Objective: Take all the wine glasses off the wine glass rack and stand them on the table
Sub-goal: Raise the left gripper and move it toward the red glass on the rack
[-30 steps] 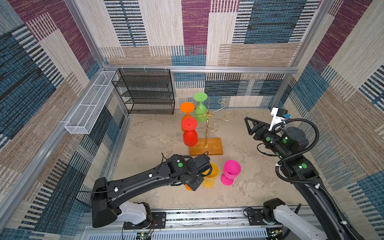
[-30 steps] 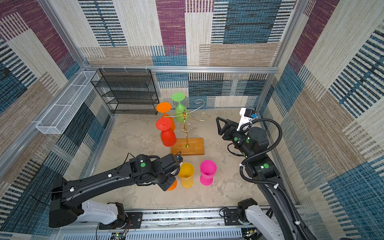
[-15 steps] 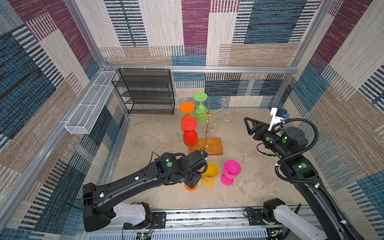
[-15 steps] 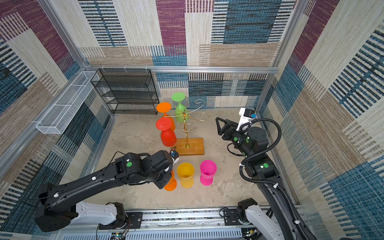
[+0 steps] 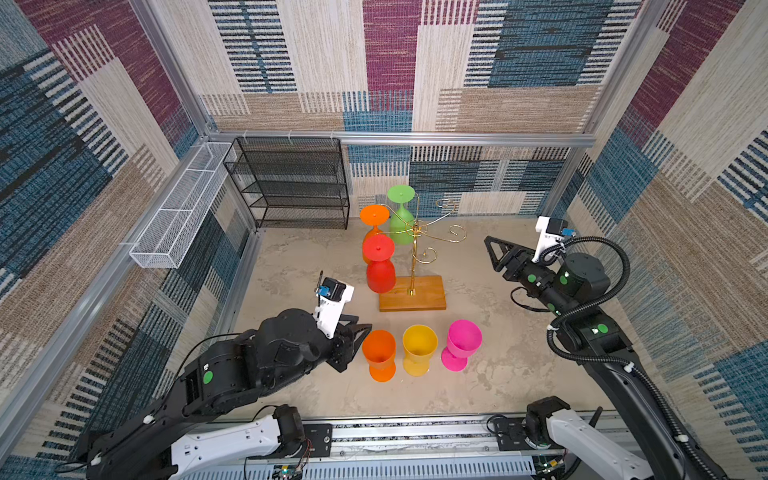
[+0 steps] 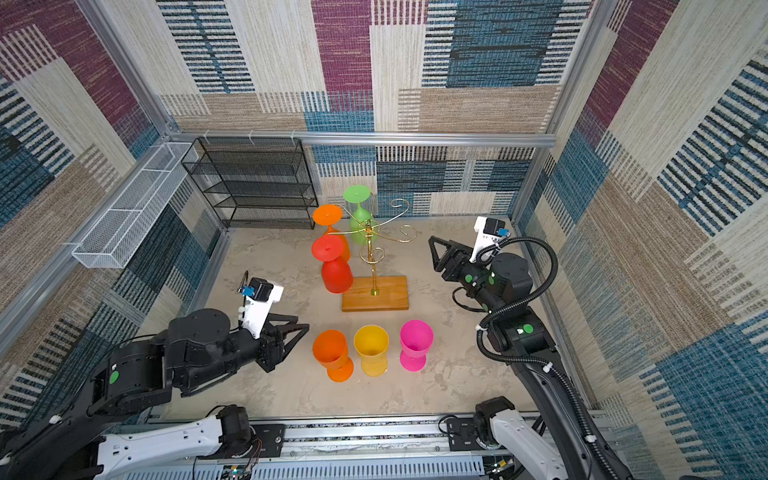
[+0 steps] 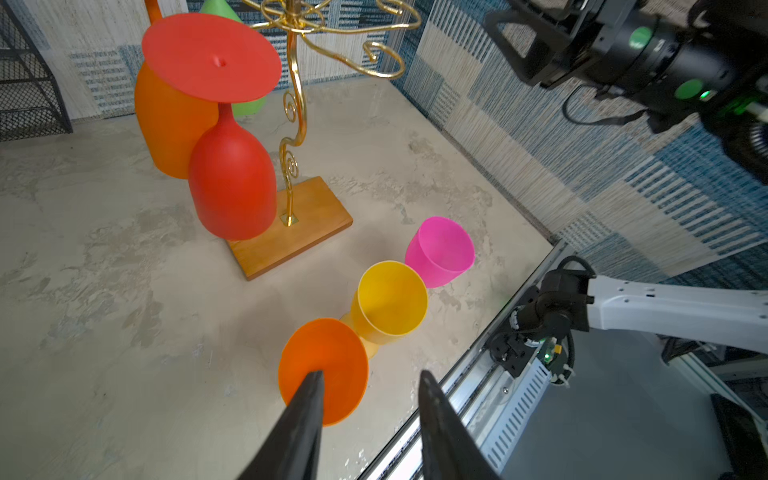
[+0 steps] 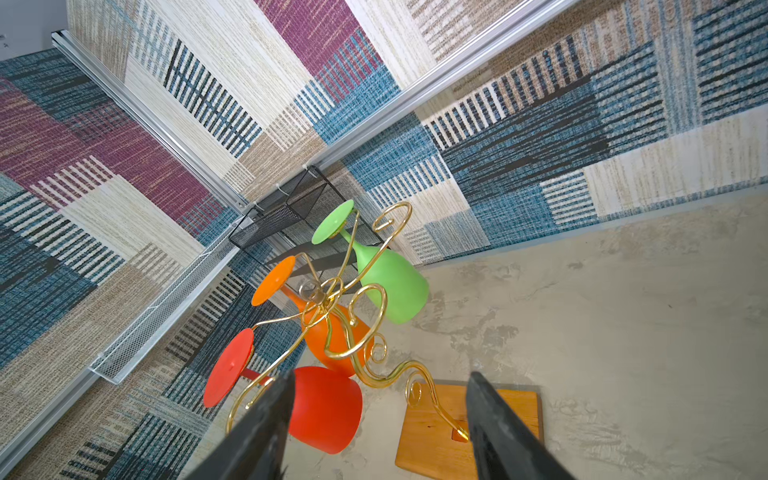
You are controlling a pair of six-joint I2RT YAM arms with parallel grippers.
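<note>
Top view of a robot cell w/ patterned fabric walls. A gold wine glass rack (image 5: 412, 257) stands mid-desk on its wood base (image 5: 415, 297); the desk (image 5: 299, 257) is mottled beige. Three plastic wine glasses hang upside down from its curled arms: a green glass (image 5: 401, 226) at approx 11 o'clock of the pole, an orange hung glass (image 5: 374, 216) at 10 o'clock, and a red glass (image 5: 380, 270) at 9 o'clock. The arms on the 1 to 5 o'clock side hang bare.

At 6 o'clock of the base, three more glasses stand upright in a row, apart from the rack: orange standing glass (image 5: 379, 351), yellow glass (image 5: 419, 347), pink glass (image 5: 463, 340).

The left gripper (image 5: 356, 347) hovers high at 9 o'clock of the orange standing glass. Its fingers (image 7: 307, 399) are apart and grip nothing.

The right gripper (image 5: 492, 253) hovers at 3 o'clock of the rack, well apart from it, fingers (image 8: 270, 415) spread wide and holding nothing.

Back wall, 11 o'clock: black mesh shelf (image 5: 291, 183). On the wall at 10 o'clock: white wire basket (image 5: 178, 208).
</note>
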